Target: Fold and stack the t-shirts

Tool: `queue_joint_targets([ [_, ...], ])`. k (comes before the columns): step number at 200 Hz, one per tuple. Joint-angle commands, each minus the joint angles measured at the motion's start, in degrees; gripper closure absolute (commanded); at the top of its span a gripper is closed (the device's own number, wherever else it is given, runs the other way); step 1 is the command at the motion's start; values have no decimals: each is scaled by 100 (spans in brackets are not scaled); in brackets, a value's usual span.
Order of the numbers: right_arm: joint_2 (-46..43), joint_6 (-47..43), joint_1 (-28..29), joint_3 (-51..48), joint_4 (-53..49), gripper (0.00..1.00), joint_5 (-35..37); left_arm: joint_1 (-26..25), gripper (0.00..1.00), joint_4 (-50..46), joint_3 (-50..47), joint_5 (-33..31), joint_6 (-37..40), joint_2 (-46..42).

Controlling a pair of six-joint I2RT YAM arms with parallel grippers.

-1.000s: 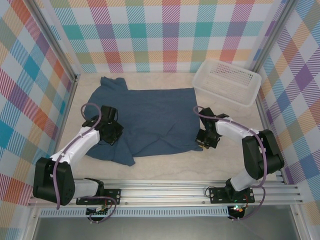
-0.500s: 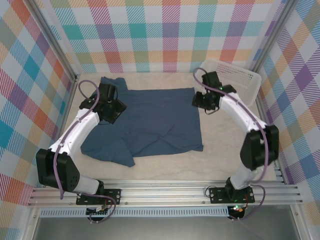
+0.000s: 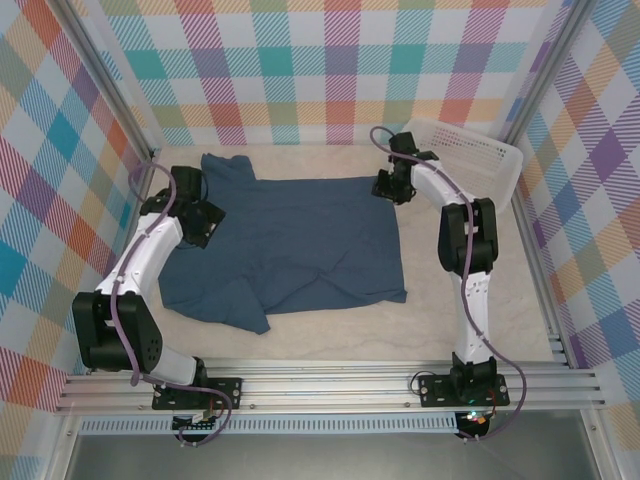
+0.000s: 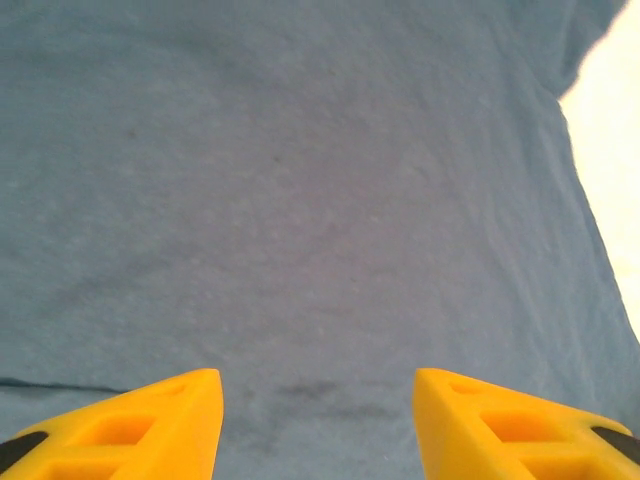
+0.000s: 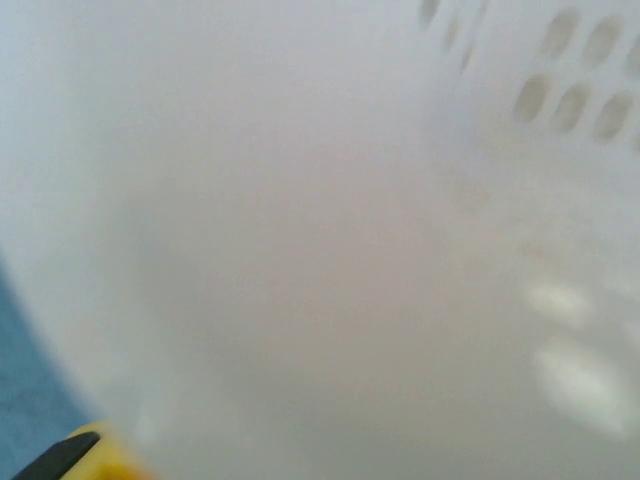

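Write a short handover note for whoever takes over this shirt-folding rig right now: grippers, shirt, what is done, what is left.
Grippers: the left gripper is open and empty, over the left part of the t-shirt. The right gripper is at the shirt's far right corner, beside the white basket; it is at least partly open; I cannot tell if it is moving.
Shirt: spread out on the table, some wrinkles, outside the basket.
Done: shirt laid out.
Left: every fold, then stacking.
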Motion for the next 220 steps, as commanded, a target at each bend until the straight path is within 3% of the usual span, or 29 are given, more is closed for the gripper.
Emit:
queue_joint_targets([
  [1, 157, 414, -442, 395, 128, 61, 124, 232, 48, -58, -133, 91, 151, -170],
  [38, 263, 567, -835, 671, 79, 60, 8, 398, 49, -94, -147, 77, 343, -160],
  [82, -238, 505, -596, 347, 83, 58, -433, 699, 49, 3, 56, -130, 467, 312],
  [93, -564, 485, -379, 32, 183, 58, -344, 874, 51, 83, 253, -145, 459, 629],
  [119, -1240, 726, 76, -965, 696, 61, -198, 1076, 66, 673, 937, 90, 421, 1718],
  [144, -1204, 928, 358, -1273, 667, 61, -235, 1034, 68, 836, 2032, 457, 403, 3090],
  [173, -1170, 927, 610, -1461, 679, 61, -322, 1053, 68, 485, 2758, 190, 190, 4098],
  [198, -1195, 788, 752, -1482, 629, 61, -424, 1193, 71, -22, 2574, -375, -117, 4236],
  [220, -1159, 757, 818, -1450, 534, 60, -625, 1419, 73, -147, 1800, -576, -461, 3914],
])
